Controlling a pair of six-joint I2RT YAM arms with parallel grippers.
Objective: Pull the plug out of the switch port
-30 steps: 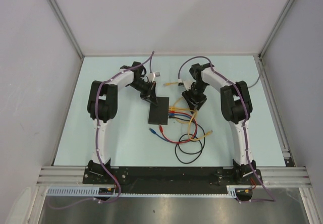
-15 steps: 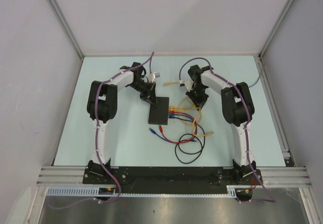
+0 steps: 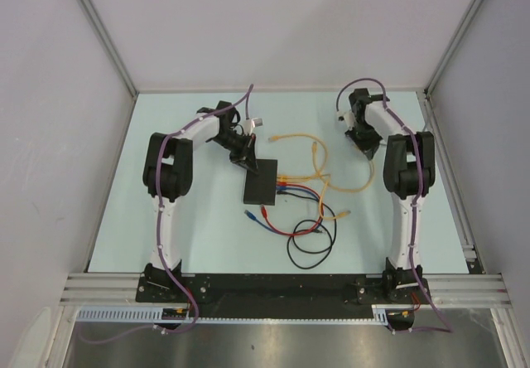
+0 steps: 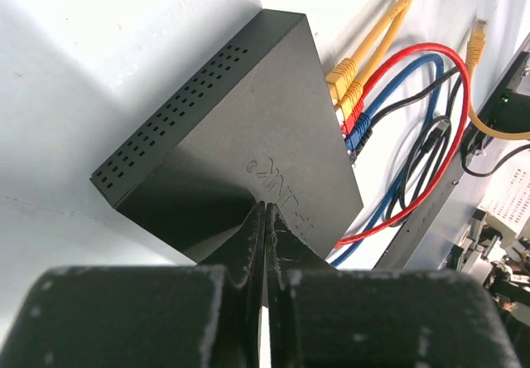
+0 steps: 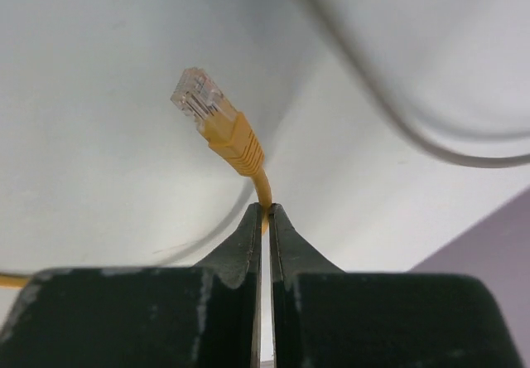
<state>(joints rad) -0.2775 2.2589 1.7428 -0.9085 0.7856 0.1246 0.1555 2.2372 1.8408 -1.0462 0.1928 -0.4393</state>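
The right gripper (image 5: 265, 210) is holding a yellow cable (image 5: 263, 187): its two fingers are pressed together on the cable, just under the plug (image 5: 214, 119). The plug is standing free above the fingertips, tilted to the left, with its clear tip touching nothing. In the top view this gripper (image 3: 362, 136) is moving toward the far right side of the table (image 3: 190, 219), well apart from the switch (image 3: 260, 182), and the yellow cable is running from it down and then left across the table toward the switch.

The left gripper (image 4: 265, 210) is also closed, finger against finger, and its tips are resting on the flat top of the switch (image 4: 248, 136), near the edge closest to the wrist camera. It is pressing on the box, not clamping around it.

The switch is lying flat near the middle of the table. On its port edge, two yellow plugs (image 4: 344, 82), a red plug (image 4: 354, 119) and a blue plug (image 4: 358, 138) are sitting in the ports side by side. A black cable (image 3: 310, 248) is lying in a loop on the table nearer to the arm bases.
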